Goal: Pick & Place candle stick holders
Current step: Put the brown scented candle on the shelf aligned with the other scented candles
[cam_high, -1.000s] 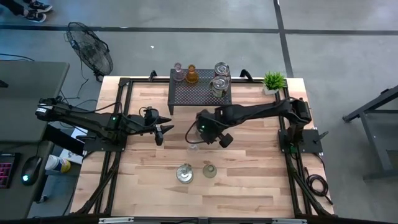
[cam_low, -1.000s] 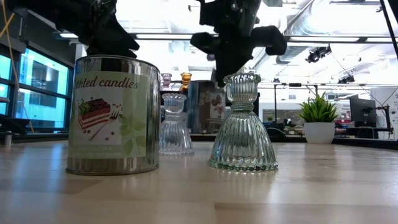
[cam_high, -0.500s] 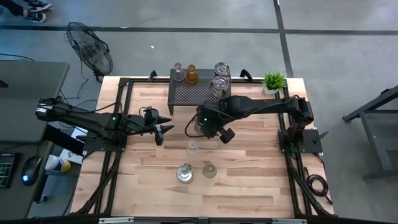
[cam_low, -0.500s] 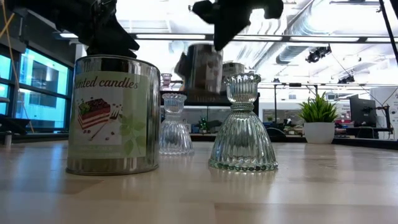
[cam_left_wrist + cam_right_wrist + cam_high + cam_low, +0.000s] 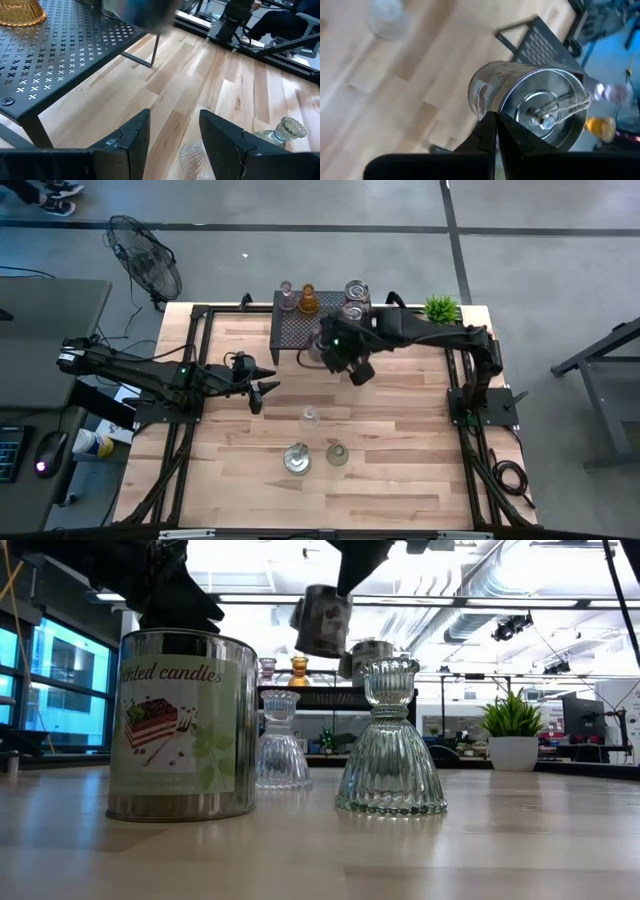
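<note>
My right gripper (image 5: 333,352) is shut on a silvery candle tin (image 5: 530,102), held in the air at the front edge of the black perforated rack (image 5: 300,330). The tin also shows in the low view (image 5: 322,620), tilted. On the rack stand a pinkish holder (image 5: 286,293), an amber holder (image 5: 308,302) and two silvery ones (image 5: 354,300). On the table stand a small clear holder (image 5: 310,417), a ribbed greenish holder (image 5: 337,453) and a second tin (image 5: 296,459). My left gripper (image 5: 262,388) is open and empty, left of the small clear holder. My right gripper pinches the tin's open rim (image 5: 494,116), with one finger on the outer wall and the other seemingly inside the mouth. The tin is lifted clear of the table and hangs tilted, its open mouth toward the wrist camera.
A small potted green plant (image 5: 438,310) stands at the far right corner. Black frame rails run along the table's left and right sides. Bare wood lies between the rack and the three things near the front. A floor fan (image 5: 145,265) stands beyond the far left corner.
My right gripper has risen and gone toward the table's far edge with the tin. The tin has been lifted from the table beside the small clear holder and now hangs tilted at the rack's front edge.
</note>
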Action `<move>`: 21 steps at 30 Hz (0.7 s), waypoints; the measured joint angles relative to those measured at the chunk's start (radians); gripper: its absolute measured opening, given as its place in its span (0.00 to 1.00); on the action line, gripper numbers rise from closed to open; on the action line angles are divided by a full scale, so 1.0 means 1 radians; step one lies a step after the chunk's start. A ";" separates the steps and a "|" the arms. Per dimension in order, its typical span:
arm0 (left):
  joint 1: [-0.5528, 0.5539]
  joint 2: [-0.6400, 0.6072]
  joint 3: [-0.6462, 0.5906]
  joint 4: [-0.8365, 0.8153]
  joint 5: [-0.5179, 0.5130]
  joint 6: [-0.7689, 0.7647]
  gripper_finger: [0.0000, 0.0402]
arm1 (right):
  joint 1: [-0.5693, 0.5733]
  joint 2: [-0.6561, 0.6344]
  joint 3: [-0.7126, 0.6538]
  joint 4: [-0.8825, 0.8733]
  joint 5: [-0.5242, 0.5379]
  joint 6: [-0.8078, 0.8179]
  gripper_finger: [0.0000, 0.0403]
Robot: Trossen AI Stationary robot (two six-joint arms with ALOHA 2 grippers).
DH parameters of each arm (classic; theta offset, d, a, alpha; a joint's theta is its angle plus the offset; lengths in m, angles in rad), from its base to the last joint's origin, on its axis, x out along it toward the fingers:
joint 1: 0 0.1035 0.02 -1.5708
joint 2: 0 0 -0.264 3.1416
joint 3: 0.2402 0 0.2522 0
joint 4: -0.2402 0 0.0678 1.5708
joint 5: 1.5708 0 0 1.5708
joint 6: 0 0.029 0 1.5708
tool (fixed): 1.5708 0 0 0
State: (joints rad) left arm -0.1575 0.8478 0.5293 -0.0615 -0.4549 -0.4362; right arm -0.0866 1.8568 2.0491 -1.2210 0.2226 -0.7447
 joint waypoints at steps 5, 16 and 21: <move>0.000 0.000 0.000 0.000 0.000 0.000 0.41 | -0.081 0.003 -0.002 0.034 -0.001 -0.014 0.00; 0.000 0.000 0.000 0.000 0.001 0.000 0.41 | -0.193 0.007 -0.002 0.102 -0.101 -0.049 0.00; 0.000 0.000 0.000 0.000 0.002 0.000 0.41 | -0.223 0.020 -0.004 0.120 -0.098 -0.092 0.00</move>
State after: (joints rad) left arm -0.1577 0.8478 0.5293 -0.0616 -0.4530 -0.4358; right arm -0.3092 1.8766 2.0453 -1.1007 0.1246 -0.8366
